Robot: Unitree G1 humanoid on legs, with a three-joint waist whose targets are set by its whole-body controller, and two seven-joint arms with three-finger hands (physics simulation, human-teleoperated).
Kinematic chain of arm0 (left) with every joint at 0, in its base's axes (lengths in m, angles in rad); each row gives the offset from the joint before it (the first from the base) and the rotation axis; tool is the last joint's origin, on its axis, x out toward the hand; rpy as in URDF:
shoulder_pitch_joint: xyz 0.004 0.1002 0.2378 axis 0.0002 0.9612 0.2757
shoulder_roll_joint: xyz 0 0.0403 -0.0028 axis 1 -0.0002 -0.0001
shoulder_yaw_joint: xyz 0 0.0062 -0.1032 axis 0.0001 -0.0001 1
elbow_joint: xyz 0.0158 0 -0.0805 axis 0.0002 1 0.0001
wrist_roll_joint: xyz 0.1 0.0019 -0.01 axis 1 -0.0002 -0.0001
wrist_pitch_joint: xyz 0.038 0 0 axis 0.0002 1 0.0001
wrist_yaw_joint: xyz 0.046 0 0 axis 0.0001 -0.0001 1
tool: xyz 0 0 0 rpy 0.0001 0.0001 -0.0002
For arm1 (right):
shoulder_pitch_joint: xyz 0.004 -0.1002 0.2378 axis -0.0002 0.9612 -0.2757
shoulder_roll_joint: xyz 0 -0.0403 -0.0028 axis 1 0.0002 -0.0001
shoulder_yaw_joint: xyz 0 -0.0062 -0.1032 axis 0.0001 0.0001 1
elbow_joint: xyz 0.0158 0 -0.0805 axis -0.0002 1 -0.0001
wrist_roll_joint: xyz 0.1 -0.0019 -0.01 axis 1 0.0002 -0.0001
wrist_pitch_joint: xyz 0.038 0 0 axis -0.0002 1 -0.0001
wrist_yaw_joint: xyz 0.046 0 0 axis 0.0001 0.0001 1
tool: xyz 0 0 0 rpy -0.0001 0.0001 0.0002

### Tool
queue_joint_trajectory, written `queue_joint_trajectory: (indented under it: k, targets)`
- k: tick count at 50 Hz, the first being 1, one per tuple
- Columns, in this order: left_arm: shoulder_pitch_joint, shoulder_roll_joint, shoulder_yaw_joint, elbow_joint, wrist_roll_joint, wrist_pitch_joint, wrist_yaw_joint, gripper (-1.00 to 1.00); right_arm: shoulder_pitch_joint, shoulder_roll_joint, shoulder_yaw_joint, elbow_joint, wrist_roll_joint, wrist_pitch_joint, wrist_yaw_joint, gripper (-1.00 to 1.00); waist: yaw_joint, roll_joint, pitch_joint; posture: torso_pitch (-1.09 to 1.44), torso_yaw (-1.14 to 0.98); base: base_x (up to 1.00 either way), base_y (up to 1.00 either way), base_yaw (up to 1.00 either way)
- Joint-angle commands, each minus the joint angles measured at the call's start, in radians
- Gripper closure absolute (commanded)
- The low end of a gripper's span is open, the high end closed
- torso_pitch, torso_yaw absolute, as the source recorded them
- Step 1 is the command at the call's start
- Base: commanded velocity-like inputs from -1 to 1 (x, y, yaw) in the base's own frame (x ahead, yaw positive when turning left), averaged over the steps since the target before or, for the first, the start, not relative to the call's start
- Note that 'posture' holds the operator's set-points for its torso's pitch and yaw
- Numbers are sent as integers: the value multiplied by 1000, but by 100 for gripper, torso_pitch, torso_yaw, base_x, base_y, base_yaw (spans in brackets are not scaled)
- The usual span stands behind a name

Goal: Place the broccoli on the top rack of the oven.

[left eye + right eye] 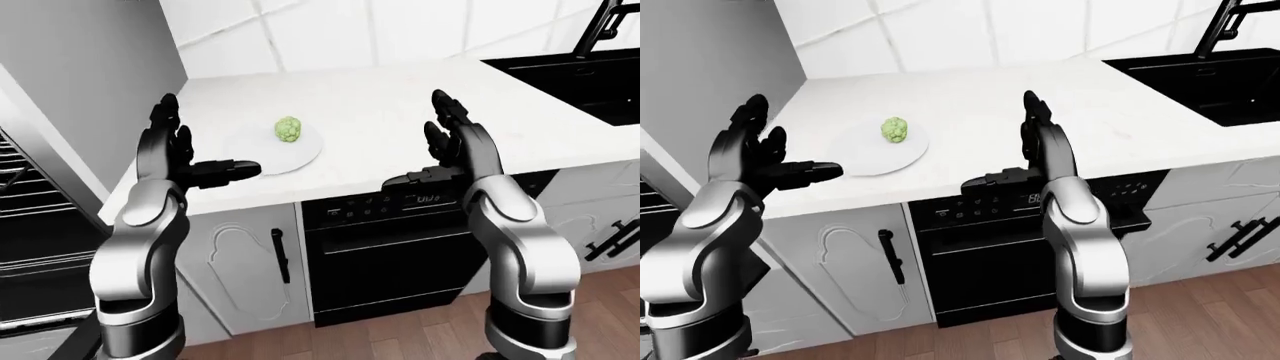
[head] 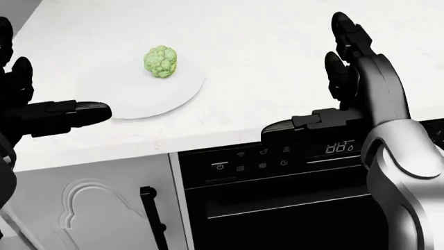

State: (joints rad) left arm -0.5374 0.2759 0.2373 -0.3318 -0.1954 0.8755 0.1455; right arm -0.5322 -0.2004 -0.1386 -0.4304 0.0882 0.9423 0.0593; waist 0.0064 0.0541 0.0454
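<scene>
Both hands are spread wide, empty. The broccoli (image 2: 161, 61) sits beyond the left hand (image 2: 31, 112), toward the right hand (image 2: 333, 99). Reach over the plate (image 2: 142, 96) rim and close gently round it.

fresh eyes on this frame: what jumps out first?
The green broccoli on a white plate pops against the pale counter, upper left in the head view. Next, the two dark hands raised open over the counter edge: the left hand just left of the plate, the right hand above the black appliance's control panel. Open oven racks show at the far left of the left-eye view.
</scene>
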Motion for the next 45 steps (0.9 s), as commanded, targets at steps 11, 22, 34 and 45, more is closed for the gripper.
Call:
queue_joint_trajectory:
  k: [11, 22, 34, 45]
  targets:
    - [-44, 0, -11, -25, 1, -50, -10, -100, -77, -14, -9, -25, -9, -29, -15, -100, 2, -104, -29, 0, 0, 28, 9, 0]
    - [-44, -2, -12, -36, -1, -40, -8, -100, -72, -1, -8, -18, -14, -8, -29, -100, -8, -14, -49, 0, 0, 5, 1, 0]
    - [-51, -8, -22, -42, 3, -34, -6, -100, -63, -18, -25, -58, -2, 9, -28, -100, 3, -56, -34, 0, 0, 0, 0, 0]
    - [-37, -5, -9, -50, -1, -37, -10, -100, -54, -27, -24, -52, -10, -4, -33, -100, 11, -46, -42, 0, 0, 0, 0, 48]
